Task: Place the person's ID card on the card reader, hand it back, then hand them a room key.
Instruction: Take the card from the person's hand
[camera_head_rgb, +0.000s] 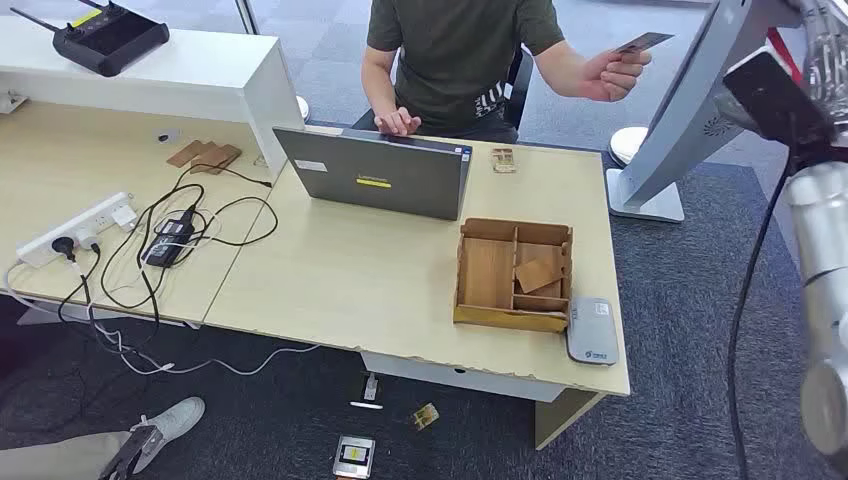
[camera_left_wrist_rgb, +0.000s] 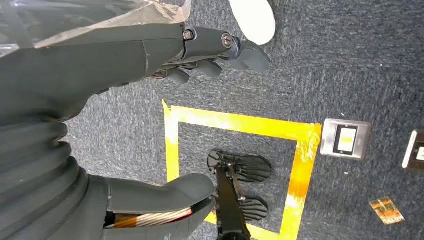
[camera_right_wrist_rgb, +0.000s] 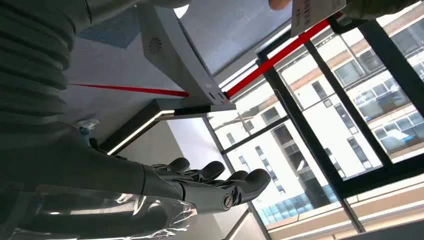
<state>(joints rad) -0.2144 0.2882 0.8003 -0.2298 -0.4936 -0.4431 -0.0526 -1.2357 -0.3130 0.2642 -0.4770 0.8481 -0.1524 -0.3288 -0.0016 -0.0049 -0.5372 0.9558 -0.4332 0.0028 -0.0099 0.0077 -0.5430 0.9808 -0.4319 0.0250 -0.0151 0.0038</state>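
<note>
A person in a dark green shirt sits behind the desk and holds the ID card (camera_head_rgb: 641, 43) up in a raised hand (camera_head_rgb: 612, 72), to the desk's far right. The card's edge (camera_right_wrist_rgb: 317, 11) also appears in the right wrist view. The grey card reader (camera_head_rgb: 591, 330) lies at the desk's front right corner, beside a wooden divided box (camera_head_rgb: 487, 272) holding a wooden key card (camera_head_rgb: 538, 273). My right arm (camera_head_rgb: 818, 250) is raised at the right edge; my right hand (camera_right_wrist_rgb: 215, 187) has its fingers stretched out and holds nothing. My left hand (camera_left_wrist_rgb: 165, 50) hangs over the floor, fingers apart, holding nothing.
A grey laptop (camera_head_rgb: 375, 172) stands mid-desk in front of the person. A power strip (camera_head_rgb: 75, 228) and tangled cables (camera_head_rgb: 165, 245) cover the left side. A white kiosk stand (camera_head_rgb: 660, 150) rises right of the desk. Small items (camera_head_rgb: 353, 456) lie on the carpet.
</note>
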